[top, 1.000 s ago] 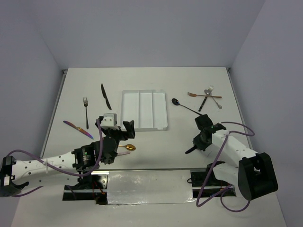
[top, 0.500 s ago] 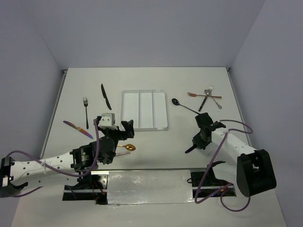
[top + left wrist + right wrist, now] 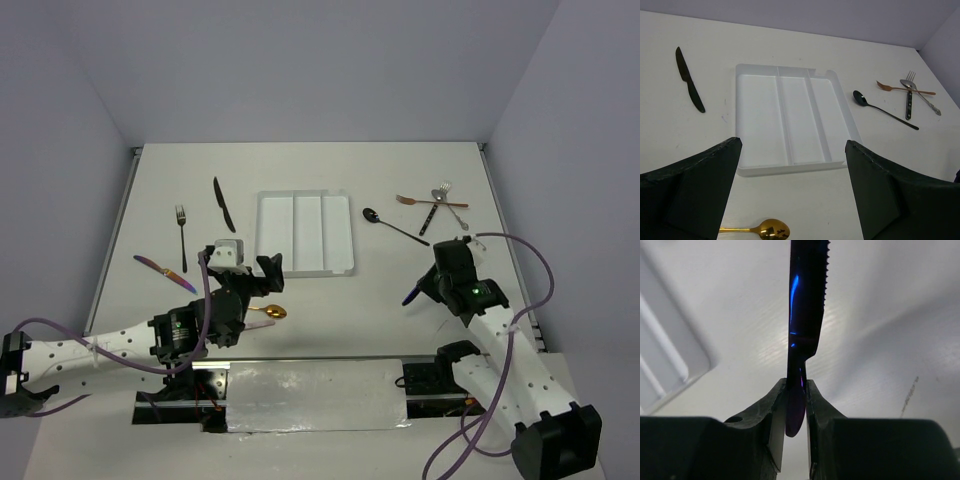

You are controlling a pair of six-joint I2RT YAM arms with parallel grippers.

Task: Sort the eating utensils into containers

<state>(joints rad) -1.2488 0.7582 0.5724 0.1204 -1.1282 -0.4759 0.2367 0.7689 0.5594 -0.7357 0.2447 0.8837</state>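
**Sorting status: no utensil placed, one knife in hand**

The white tray point(image 3: 790, 168) sits at mid-desk and all three compartments hold nothing. The right gripper point(image 3: 796, 390) has its jaws clamped on the handle of the dark blue knife point(image 3: 807, 300), which is lifted off the desk to the right of the tray. The left gripper point(image 3: 793, 146) has its jaws spread wide and holds nothing; it hovers above the gold spoon point(image 3: 771, 230), which lies just in front of the tray.

Left of the tray lie the black knife point(image 3: 224, 204), the black fork point(image 3: 181, 223) and the iridescent knife point(image 3: 158, 267). Right of it lie the black spoon point(image 3: 388, 223) and the crossed cluster point(image 3: 432, 203). Judged from this, the sort is only beginning and every piece remains to be placed.
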